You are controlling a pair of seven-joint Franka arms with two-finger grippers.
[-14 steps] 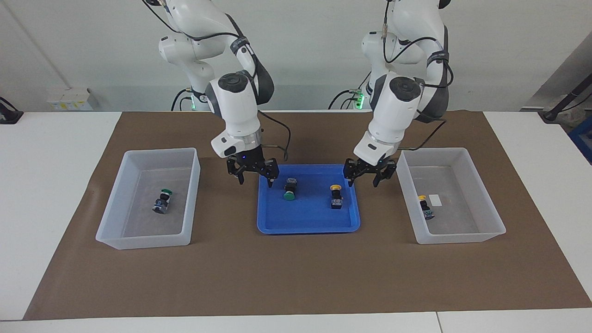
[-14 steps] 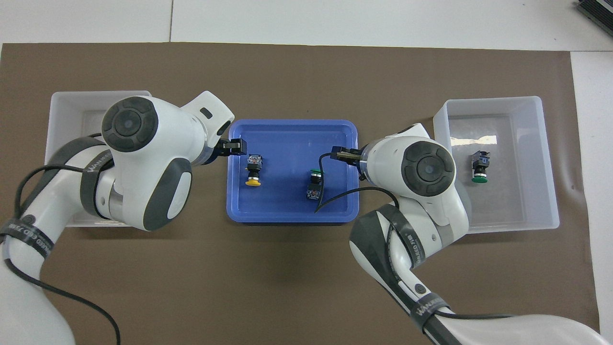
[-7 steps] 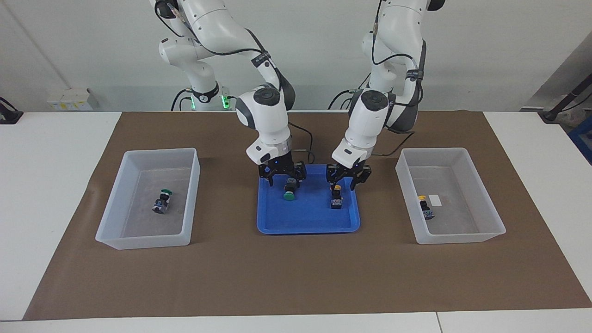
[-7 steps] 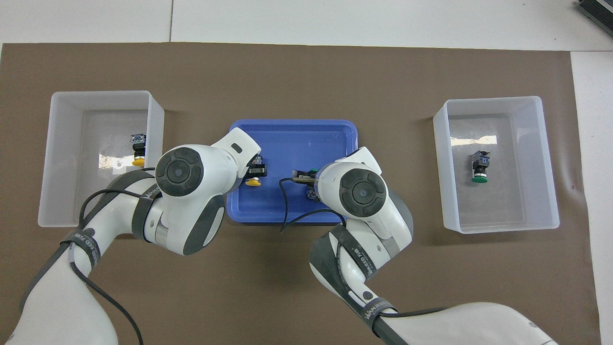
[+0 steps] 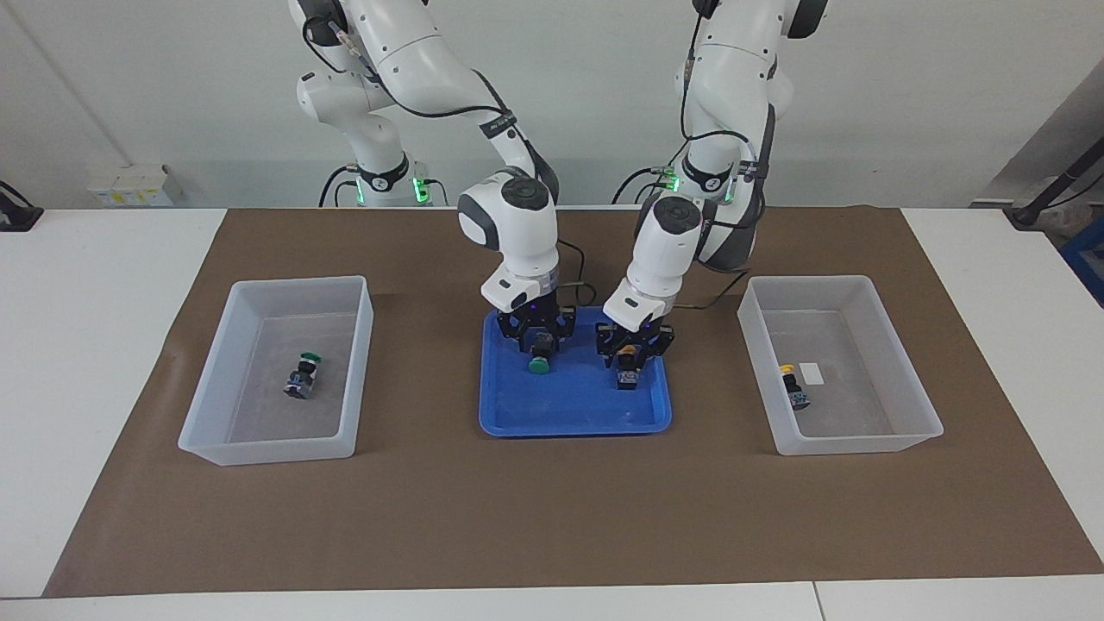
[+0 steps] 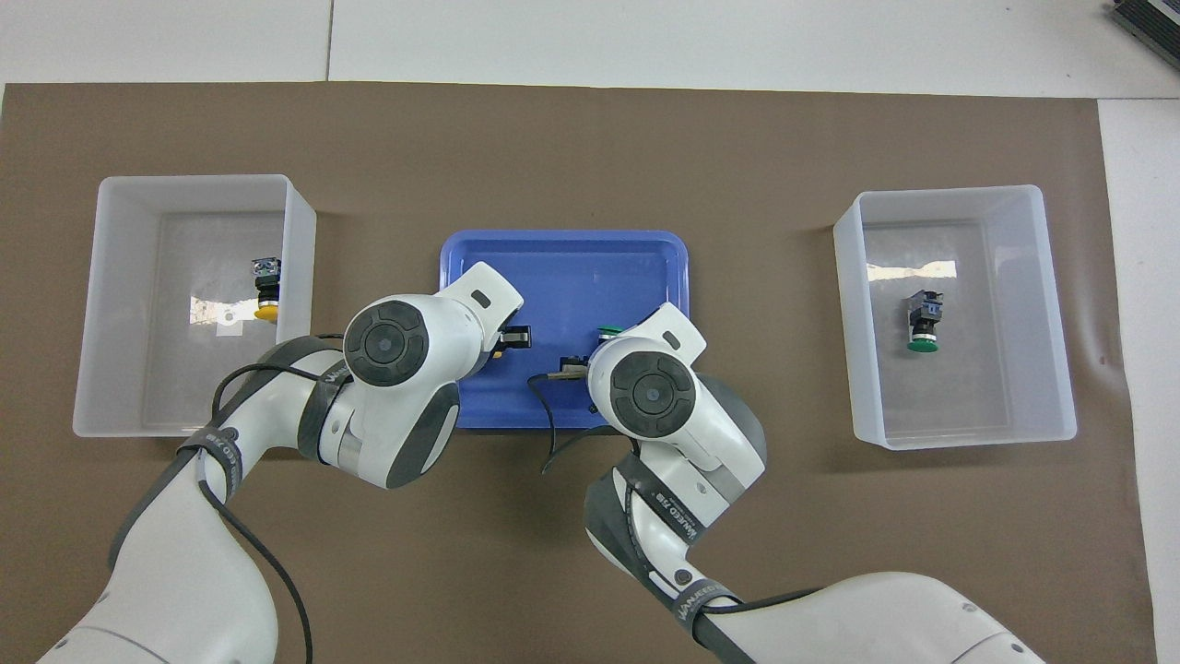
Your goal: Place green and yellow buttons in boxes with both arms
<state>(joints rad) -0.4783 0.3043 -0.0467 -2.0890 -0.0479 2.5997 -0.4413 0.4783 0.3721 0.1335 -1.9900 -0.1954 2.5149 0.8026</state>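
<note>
We see one green button [image 5: 541, 364] and one yellow button [image 5: 629, 374] lying in the blue tray [image 5: 517, 414]; their twins [image 5: 302, 377] [image 5: 794, 386] lie in the boxes [image 5: 207, 392] [image 5: 906, 388] flanking it.

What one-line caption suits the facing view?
Both grippers reach buttons in the blue tray; each box holds one.

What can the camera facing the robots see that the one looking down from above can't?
Only the facing view plainly shows the right pincer down at the green button in the blue tray, and the left pincer at the yellow button. Each view shows a dark object at its picture's edge. Both show the tray and two boxes, one button in each.
</note>
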